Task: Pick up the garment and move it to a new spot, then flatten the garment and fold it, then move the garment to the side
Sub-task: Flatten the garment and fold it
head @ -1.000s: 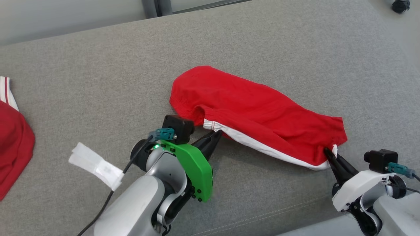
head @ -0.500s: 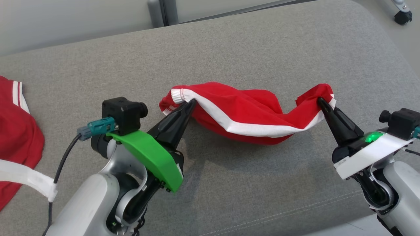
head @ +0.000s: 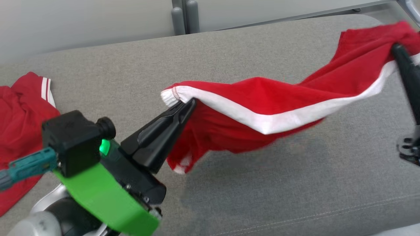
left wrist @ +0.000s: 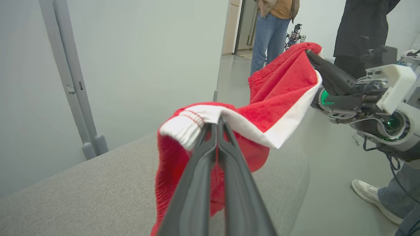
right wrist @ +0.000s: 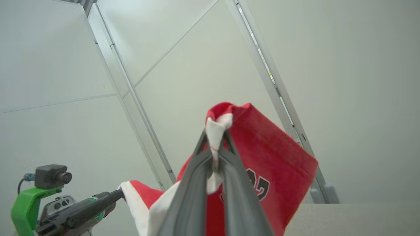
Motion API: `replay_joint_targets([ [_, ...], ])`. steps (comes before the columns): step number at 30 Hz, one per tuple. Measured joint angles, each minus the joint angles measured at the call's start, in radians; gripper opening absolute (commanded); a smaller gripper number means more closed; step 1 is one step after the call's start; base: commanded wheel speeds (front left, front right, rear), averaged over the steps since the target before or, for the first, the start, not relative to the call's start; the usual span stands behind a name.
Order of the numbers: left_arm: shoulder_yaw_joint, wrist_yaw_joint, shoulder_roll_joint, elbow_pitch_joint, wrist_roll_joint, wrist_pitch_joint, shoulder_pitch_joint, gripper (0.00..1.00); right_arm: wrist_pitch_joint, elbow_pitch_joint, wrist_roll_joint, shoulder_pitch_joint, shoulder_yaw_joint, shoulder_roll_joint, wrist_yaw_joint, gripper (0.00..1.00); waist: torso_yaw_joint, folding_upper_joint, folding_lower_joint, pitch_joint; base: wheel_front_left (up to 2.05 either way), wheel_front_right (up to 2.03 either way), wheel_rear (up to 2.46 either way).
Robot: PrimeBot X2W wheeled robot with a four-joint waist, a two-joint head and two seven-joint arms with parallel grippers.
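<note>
The garment [head: 262,108], red shorts with a white side stripe, hangs stretched in the air above the grey couch [head: 262,183]. My left gripper [head: 190,104] is shut on its white waistband end; in the left wrist view the garment [left wrist: 269,108] is pinched between the tips of the left gripper [left wrist: 217,123]. My right gripper [head: 397,49] is shut on the hem end at the far right, higher up. In the right wrist view the right gripper [right wrist: 216,137] clamps a white fold of the garment [right wrist: 269,154], which bears a black number print.
Another red garment [head: 19,131] with white stripes lies on the couch at the left. Grey wall panels [head: 98,19] stand behind the couch. Two people [left wrist: 272,29] stand on the floor beyond the couch's end, and a shoe [left wrist: 370,195] is near my right arm.
Both grippers have lifted the garment off the couch and pulled it apart, the right one rising higher. The head camera has also shifted, so the whole scene has moved.
</note>
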Motion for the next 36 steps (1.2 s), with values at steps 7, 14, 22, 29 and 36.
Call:
replay_joint_targets([
  [7,0.036,0.003,0.035,-0.173,-0.044,0.174,-0.021,0.0,-0.002,-0.177,0.117,0.072,-0.132,-0.065,-0.001,0.0,-0.005,0.0,0.0,0.028,0.0,0.0,0.0],
  [14,0.111,0.008,0.015,-0.015,-0.118,0.302,-0.067,0.0,0.089,-0.101,0.294,0.036,-0.123,-0.071,-0.051,0.0,-0.018,0.0,0.0,0.097,0.0,0.0,0.0],
  [22,0.132,0.008,-0.092,0.365,-0.088,0.352,-0.314,0.0,0.138,0.194,0.456,-0.32,-0.086,0.114,-0.32,0.0,-0.013,0.0,0.0001,0.188,0.0,0.0,0.0],
  [29,0.085,0.007,-0.293,0.531,0.14,0.111,-0.717,0.0,0.025,0.356,0.32,-0.808,-0.157,0.185,-0.274,0.0,0.029,0.0,0.0002,0.276,0.0,0.0,0.0],
  [36,0.055,-0.066,-0.263,0.59,0.235,-0.053,-0.753,0.0,0.03,0.436,0.249,-0.931,-0.012,0.239,-0.268,0.0,0.069,-0.0001,0.0001,0.366,0.0,0.0,0.0],
])
